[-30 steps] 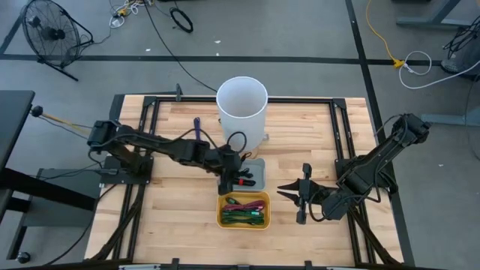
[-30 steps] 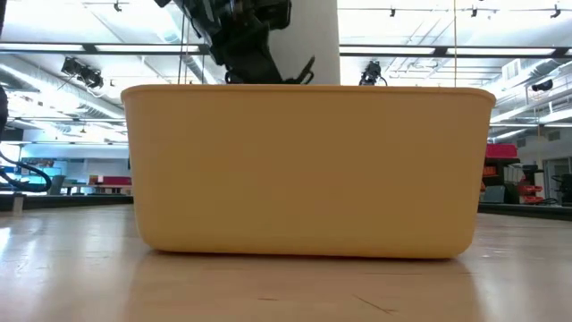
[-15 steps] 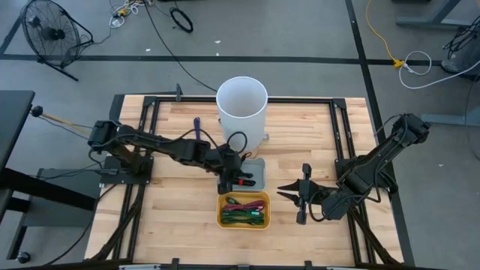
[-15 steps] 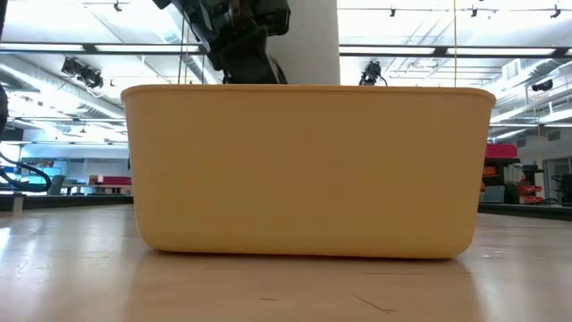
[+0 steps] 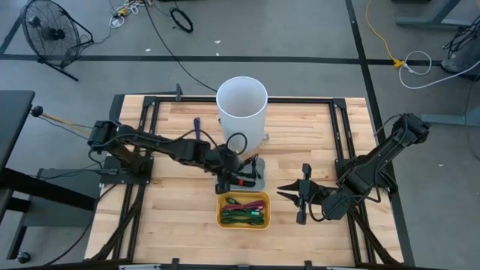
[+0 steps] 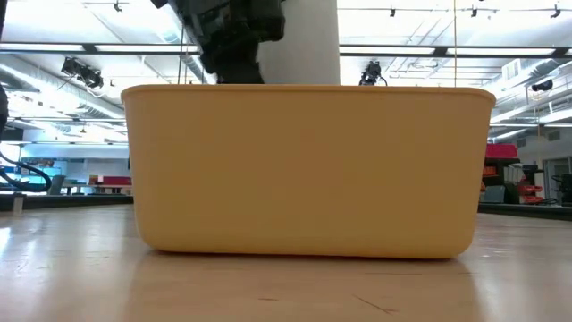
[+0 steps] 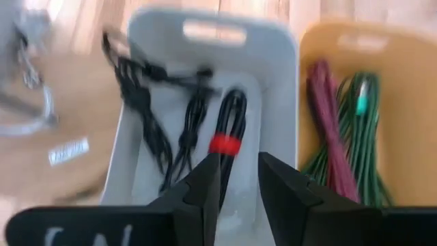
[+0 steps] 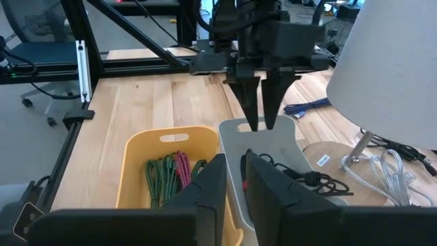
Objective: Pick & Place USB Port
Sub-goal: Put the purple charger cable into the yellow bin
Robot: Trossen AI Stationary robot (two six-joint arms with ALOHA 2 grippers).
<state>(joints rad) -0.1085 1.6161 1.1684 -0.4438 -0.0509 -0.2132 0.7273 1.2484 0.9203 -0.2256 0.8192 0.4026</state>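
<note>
Left end effector point(image 5: 241, 174) hangs over the grey tray point(image 5: 259, 180) near tabletop point(image 5: 180, 217) centre, fingers point(image 7: 205, 184) slightly parted, holding nothing. Directly below its tips, a coiled black cable with red band point(image 7: 227, 137) lies in the tray among other black cables point(image 7: 153, 116). Yellow bin point(image 5: 243, 223), at the tray's 6 o'clock, holds green and red cables point(image 5: 244, 212). Right end effector point(image 5: 302, 194) waits at the bin's 3 o'clock, fingers narrowly parted, empty.

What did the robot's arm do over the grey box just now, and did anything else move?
The left gripper opened its fingers above the grey box and let go of a black cable, which now lies inside. The arm also shifted a little. The right gripper stayed put beside the yellow box, and the white bucket did not move.
</note>
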